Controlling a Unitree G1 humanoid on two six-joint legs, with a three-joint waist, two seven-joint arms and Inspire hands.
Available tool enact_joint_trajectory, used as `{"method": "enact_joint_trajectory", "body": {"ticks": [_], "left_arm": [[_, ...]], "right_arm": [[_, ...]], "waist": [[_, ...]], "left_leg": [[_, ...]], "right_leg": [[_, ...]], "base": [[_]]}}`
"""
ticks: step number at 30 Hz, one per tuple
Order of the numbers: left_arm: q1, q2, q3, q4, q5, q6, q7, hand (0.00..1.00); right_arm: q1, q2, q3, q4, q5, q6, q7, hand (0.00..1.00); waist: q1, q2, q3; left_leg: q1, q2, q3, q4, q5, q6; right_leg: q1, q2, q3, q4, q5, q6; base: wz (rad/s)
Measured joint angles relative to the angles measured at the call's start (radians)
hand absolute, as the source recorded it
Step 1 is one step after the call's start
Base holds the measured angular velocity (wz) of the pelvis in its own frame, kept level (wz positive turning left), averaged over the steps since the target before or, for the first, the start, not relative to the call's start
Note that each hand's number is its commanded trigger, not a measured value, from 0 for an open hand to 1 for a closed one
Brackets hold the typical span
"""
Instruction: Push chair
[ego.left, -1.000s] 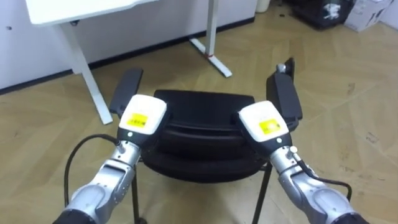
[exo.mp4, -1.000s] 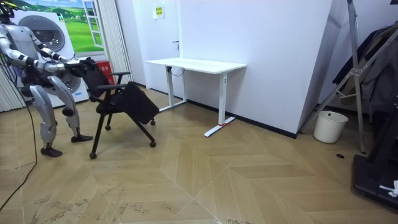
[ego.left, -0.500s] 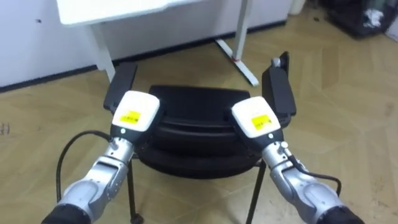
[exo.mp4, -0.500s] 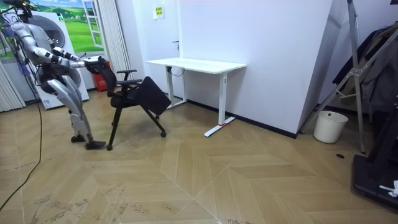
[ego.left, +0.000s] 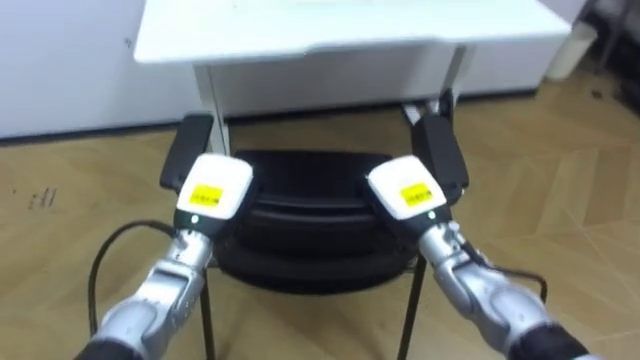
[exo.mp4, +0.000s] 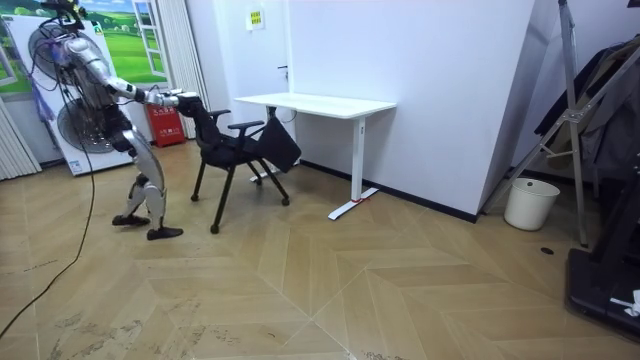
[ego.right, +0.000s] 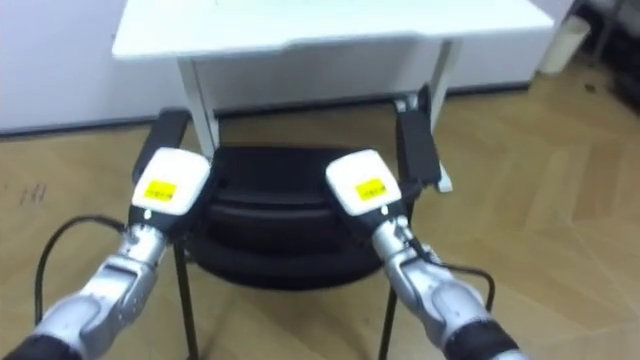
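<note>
Right, we're behind the black chair (exo.mp4: 228, 150) with both arms stretched out ahead. In the eye views the left hand (ego.left: 213, 187) and the right hand (ego.left: 405, 188) sit side by side on the top edge of its backrest (ego.left: 315, 185), one toward each end. We see the backs of both hands and nothing beyond them, so we cannot tell whether the fingers are clamped over the edge or just laid flat against it.

The chair stands on the wooden floor (ego.left: 560, 200), armrests (ego.left: 188, 150) pointing away from us, straight at the white desk (exo.mp4: 318, 103), whose tabletop (ego.left: 340, 35) spreads across the top of our view. In the room view the robot stands at the room view's left, one foot ahead of the other, and the chair's front is just beside the desk.

Our read: most of the trip looks done. What's left, if tucking in is the goal, is a short final shove to bring the seat under the tabletop. The left armrest seems to line up with the desk's leg (ego.left: 210, 95), so clearance looks like a close call
</note>
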Motion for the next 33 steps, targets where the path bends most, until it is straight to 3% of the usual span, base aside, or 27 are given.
{"method": "enact_joint_trajectory", "body": {"ticks": [1,3,5,7,9,10,11,12,13,15,16,18,19,20,21,22,23,25,27,30,33], "left_arm": [[0.002,-0.005,0.002,0.005,0.000,0.000,0.001,1.00],[0.002,-0.010,0.002,0.010,-0.001,0.003,0.002,1.00],[0.003,-0.014,0.000,0.007,0.000,0.005,0.008,1.00],[0.005,-0.022,-0.002,0.001,0.007,0.010,0.012,1.00],[0.012,-0.023,-0.002,-0.006,0.013,0.010,0.017,1.00],[0.017,-0.018,-0.002,-0.024,0.015,0.009,0.021,1.00],[0.021,-0.014,-0.002,-0.037,0.015,0.009,0.020,1.00],[0.034,-0.006,-0.001,-0.062,0.017,0.009,0.020,1.00],[0.037,-0.005,-0.001,-0.078,0.018,0.009,0.019,1.00],[0.032,-0.004,0.002,-0.086,0.017,0.014,0.019,1.00],[0.025,-0.001,0.004,-0.083,0.017,0.015,0.019,1.00],[0.010,-0.009,0.005,-0.073,0.017,0.016,0.012,1.00],[0.008,-0.011,0.011,-0.075,0.017,0.016,0.006,1.00],[0.007,-0.012,0.012,-0.076,0.017,0.016,0.004,1.00],[0.007,-0.013,0.011,-0.075,0.016,0.017,0.002,1.00],[0.007,-0.019,0.010,-0.073,0.016,0.018,-0.005,1.00],[0.008,-0.020,0.010,-0.069,0.016,0.016,-0.006,1.00],[0.002,-0.019,-0.002,-0.047,0.012,0.014,-0.012,1.00],[-0.009,-0.015,-0.010,-0.038,0.012,0.012,-0.018,1.00],[-0.020,-0.014,-0.010,-0.031,0.013,0.003,-0.021,1.00],[-0.021,-0.007,-0.010,-0.020,0.012,-0.022,-0.014,1.00]], "right_arm": [[0.000,-0.001,0.000,0.002,0.000,-0.003,-0.001,1.00],[0.000,-0.007,0.000,0.004,0.000,-0.004,-0.002,1.00],[-0.001,-0.012,-0.002,0.003,0.002,-0.007,-0.002,1.00],[0.002,-0.015,-0.008,0.001,0.001,-0.013,-0.003,1.00],[0.015,-0.020,-0.010,-0.012,-0.003,-0.012,-0.013,1.00],[0.023,-0.029,-0.011,-0.033,-0.009,-0.011,-0.021,1.00],[0.029,-0.031,-0.012,-0.043,-0.010,-0.009,-0.025,1.00],[0.043,-0.031,-0.015,-0.062,-0.016,-0.003,-0.031,1.00],[0.059,-0.036,-0.019,-0.083,-0.023,0.005,-0.042,1.00],[0.056,-0.038,-0.018,-0.092,-0.023,0.014,-0.051,1.00],[0.053,-0.036,-0.017,-0.094,-0.023,0.024,-0.054,1.00],[0.050,-0.043,-0.017,-0.098,-0.022,0.033,-0.059,1.00],[0.044,-0.043,-0.017,-0.097,-0.022,0.035,-0.058,1.00],[0.041,-0.043,-0.014,-0.096,-0.020,0.042,-0.058,1.00],[0.042,-0.043,-0.012,-0.096,-0.019,0.044,-0.058,1.00],[0.047,-0.043,-0.011,-0.096,-0.018,0.048,-0.057,1.00],[0.049,-0.045,-0.010,-0.094,-0.017,0.048,-0.057,1.00],[0.055,-0.033,-0.005,-0.067,-0.014,0.051,-0.062,1.00],[0.065,-0.023,-0.006,-0.060,-0.004,0.060,-0.069,1.00],[0.080,-0.023,-0.002,-0.080,0.000,0.081,-0.073,1.00],[0.099,-0.021,0.008,-0.101,-0.001,0.103,-0.081,1.00]], "waist": [[0.001,-0.005,0.0013],[0.002,-0.015,0.0016],[0.015,-0.027,0.0086],[0.023,-0.039,0.0142],[0.024,-0.039,0.0127],[0.027,-0.037,0.0112],[0.031,-0.037,0.0105],[0.036,-0.037,0.0039],[0.027,-0.042,-0.0089],[0.024,-0.055,-0.0131],[0.024,-0.065,-0.0078],[0.023,-0.072,-0.0074],[0.025,-0.072,-0.0072],[0.024,-0.073,-0.0041],[0.022,-0.074,-0.0038],[0.020,-0.069,0.0007],[0.020,-0.068,0.0015],[0.002,-0.046,0.0078],[-0.014,-0.039,0.0091],[-0.011,-0.014,0.0093],[-0.014,-0.006,0.0120]], "left_leg": [[-0.030,-0.001,0.000,0.062,0.043,0.004],[-0.092,-0.018,0.018,0.093,0.026,0.025],[-0.160,-0.048,0.041,0.060,0.015,0.042],[-0.251,-0.096,0.066,-0.082,0.018,0.042],[-0.293,-0.114,0.089,-0.266,0.049,0.037],[-0.304,-0.126,0.099,-0.403,0.102,0.047],[-0.306,-0.129,0.102,-0.450,0.147,0.058],[-0.287,-0.137,0.110,-0.503,0.235,0.074],[-0.262,-0.159,0.114,-0.537,0.282,0.103],[-0.243,-0.178,0.138,-0.536,0.303,0.129],[-0.230,-0.200,0.145,-0.528,0.290,0.136],[-0.213,-0.219,0.167,-0.523,0.262,0.148],[-0.203,-0.228,0.182,-0.514,0.237,0.152],[-0.188,-0.233,0.193,-0.503,0.209,0.156],[-0.178,-0.233,0.194,-0.500,0.195,0.160],[-0.157,-0.236,0.203,-0.489,0.170,0.166],[-0.145,-0.236,0.209,-0.486,0.157,0.169],[-0.093,-0.233,0.189,-0.471,0.112,0.175],[-0.071,-0.225,0.166,-0.465,0.087,0.178],[-0.050,-0.200,0.163,-0.464,0.060,0.174],[-0.019,-0.188,0.145,-0.470,0.037,0.162]], "right_leg": [[0.020,-0.004,0.004,-0.002,-0.014,-0.005],[0.037,-0.018,0.007,0.000,-0.037,-0.005],[0.058,-0.027,0.023,-0.002,-0.057,0.000],[0.089,-0.037,0.043,-0.012,-0.083,0.011],[0.117,-0.038,0.049,-0.037,-0.095,0.022],[0.128,-0.039,0.054,-0.038,-0.108,0.028],[0.136,-0.043,0.054,-0.039,-0.115,0.030],[0.153,-0.049,0.071,-0.048,-0.126,0.043],[0.165,-0.061,0.078,-0.060,-0.135,0.061],[0.183,-0.081,0.086,-0.077,-0.146,0.082],[0.211,-0.100,0.088,-0.098,-0.150,0.096],[0.229,-0.128,0.088,-0.102,-0.151,0.111],[0.227,-0.145,0.079,-0.070,-0.148,0.127],[0.213,-0.165,0.062,-0.008,-0.150,0.143],[0.202,-0.178,0.051,0.041,-0.149,0.146],[0.171,-0.207,0.047,0.162,-0.130,0.171],[0.151,-0.219,0.046,0.219,-0.114,0.176],[0.111,-0.251,0.009,0.393,0.009,0.164],[0.073,-0.262,0.004,0.481,0.066,0.157],[-0.063,-0.257,0.010,0.587,0.020,0.158],[-0.173,-0.233,0.051,0.519,-0.007,0.159]], "base": [[0.06],[0.01],[-0.19],[-0.24],[-0.19],[-0.23],[-0.40],[-0.26],[-0.17],[-0.15],[-0.15],[-0.18],[-0.40],[-0.31],[-0.20],[-0.11],[-0.13],[0.02],[0.17],[0.00],[0.13]]}}
